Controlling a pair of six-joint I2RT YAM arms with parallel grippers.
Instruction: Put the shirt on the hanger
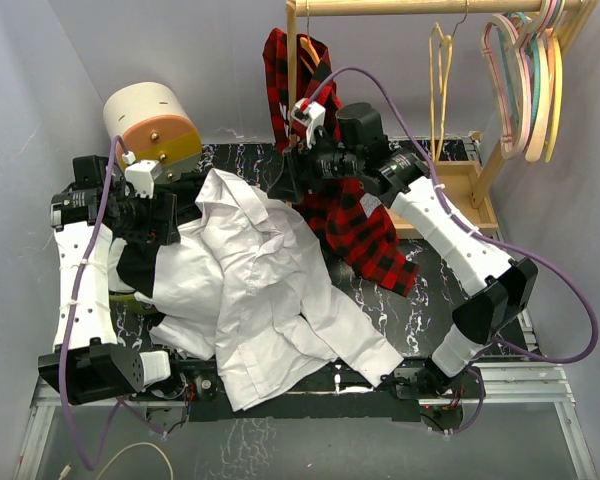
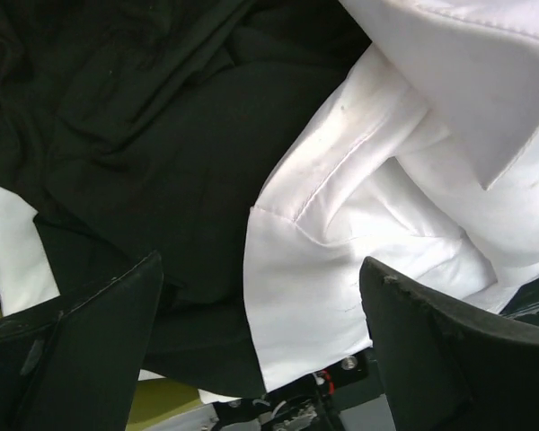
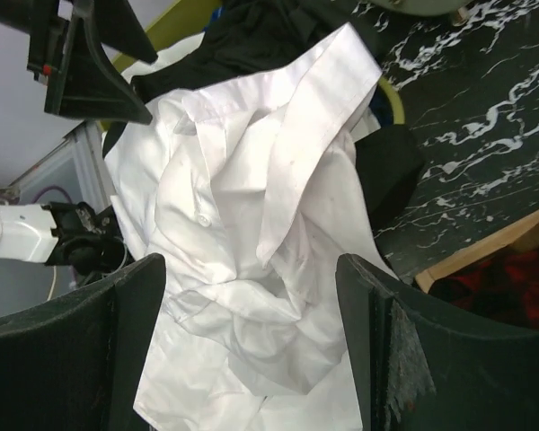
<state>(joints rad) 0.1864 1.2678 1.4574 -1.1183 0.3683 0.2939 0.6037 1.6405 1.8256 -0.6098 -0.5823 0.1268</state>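
Top external: shirt (image 1: 270,290), thin limp light cloth, crumpled on table (image 1: 380,290) between arms; likely best grasped at collar (image 1: 230,200). Hanger (image 1: 438,90) on rail (image 1: 430,8), well apart. Left gripper (image 2: 260,265) and right gripper (image 3: 250,260) both spread wide, holding nothing

— Where is the shirt (image 1: 270,290)?
— Crumpled in a heap on the table (image 1: 375,300), left of centre. It is white and thin, with the collar at the far end and one sleeve trailing toward the near right.
— And the hanger (image 1: 433,95)?
— Pale yellow and thin, hanging by its silver hook from the wooden rail (image 1: 400,7) at far right, well apart from the shirt.
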